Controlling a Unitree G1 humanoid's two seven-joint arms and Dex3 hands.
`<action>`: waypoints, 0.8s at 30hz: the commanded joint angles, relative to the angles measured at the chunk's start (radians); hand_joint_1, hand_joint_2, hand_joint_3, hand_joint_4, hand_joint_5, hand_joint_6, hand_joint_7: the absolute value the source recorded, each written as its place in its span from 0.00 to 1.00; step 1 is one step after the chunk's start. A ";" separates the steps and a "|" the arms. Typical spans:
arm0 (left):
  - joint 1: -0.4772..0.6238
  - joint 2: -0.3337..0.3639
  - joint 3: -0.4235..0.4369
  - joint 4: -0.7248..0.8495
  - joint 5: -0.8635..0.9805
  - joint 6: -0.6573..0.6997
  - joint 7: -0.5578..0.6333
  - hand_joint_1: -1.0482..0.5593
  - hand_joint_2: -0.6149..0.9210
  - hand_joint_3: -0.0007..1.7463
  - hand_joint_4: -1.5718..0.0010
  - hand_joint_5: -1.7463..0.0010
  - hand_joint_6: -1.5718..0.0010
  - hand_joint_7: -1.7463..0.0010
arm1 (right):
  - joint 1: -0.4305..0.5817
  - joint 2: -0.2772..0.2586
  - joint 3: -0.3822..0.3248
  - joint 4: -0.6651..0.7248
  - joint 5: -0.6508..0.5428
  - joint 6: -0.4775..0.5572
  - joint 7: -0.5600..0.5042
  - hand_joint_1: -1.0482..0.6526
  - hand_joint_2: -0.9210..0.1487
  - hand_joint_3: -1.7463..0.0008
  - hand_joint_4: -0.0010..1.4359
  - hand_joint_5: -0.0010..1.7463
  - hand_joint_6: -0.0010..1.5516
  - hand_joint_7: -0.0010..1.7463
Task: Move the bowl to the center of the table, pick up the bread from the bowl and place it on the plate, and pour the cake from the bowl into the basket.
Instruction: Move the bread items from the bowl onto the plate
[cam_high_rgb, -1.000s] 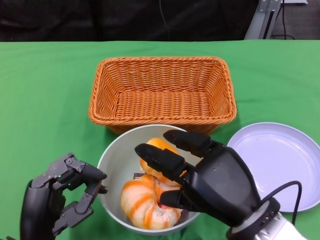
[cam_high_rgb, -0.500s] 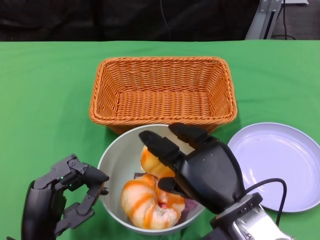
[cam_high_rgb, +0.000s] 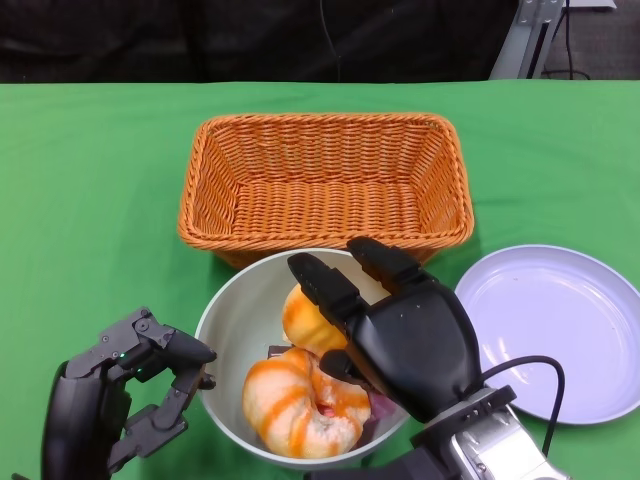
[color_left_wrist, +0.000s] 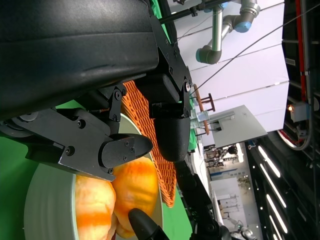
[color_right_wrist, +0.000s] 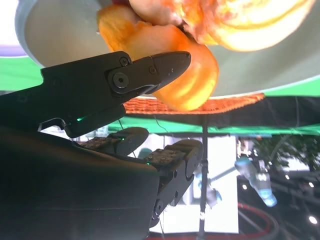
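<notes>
Bowl: the pale bowl (cam_high_rgb: 232, 330) sits on the green tabletop (cam_high_rgb: 90, 180), close to me, just in front of the basket.
Bread: the round orange bread (cam_high_rgb: 305, 320) lies in the bowl toward the far side, against a larger pastry.
Cake: the big striped orange-and-cream cake (cam_high_rgb: 295, 405) fills the near part of the bowl.
Right robot hand: my right robot hand (cam_high_rgb: 405, 335) reaches over the bowl's right side, fingers (cam_high_rgb: 325, 285) stretched above the bread. In the right wrist view one fingertip lies on or just over the bread (color_right_wrist: 190, 75); I cannot tell whether it truly grips, and it looks spread with nothing held.
Left robot hand: my left robot hand (cam_high_rgb: 130, 385) hangs just beside the bowl's left rim, fingers bent but apart, holding nothing.
Basket: the orange wicker basket (cam_high_rgb: 325, 185) stands beyond the bowl.
Plate: the lilac plate (cam_high_rgb: 560, 330) lies to the right of the bowl, partly behind my right forearm.
</notes>
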 joint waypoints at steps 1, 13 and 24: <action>-0.005 0.012 0.008 0.010 0.003 -0.009 0.012 0.62 0.90 0.40 0.52 0.18 0.51 0.33 | 0.015 0.002 0.008 -0.044 -0.007 0.037 0.068 0.18 0.00 0.96 0.20 0.00 0.13 0.00; -0.007 0.015 0.011 0.014 0.018 -0.021 0.017 0.63 0.89 0.43 0.52 0.19 0.51 0.34 | 0.074 0.041 -0.044 -0.218 0.185 0.113 0.383 0.17 0.00 0.89 0.18 0.01 0.11 0.00; -0.011 0.017 0.014 0.020 0.025 -0.024 0.023 0.64 0.88 0.44 0.53 0.18 0.51 0.34 | 0.061 0.022 -0.066 -0.282 0.213 0.153 0.522 0.14 0.00 0.86 0.19 0.01 0.11 0.01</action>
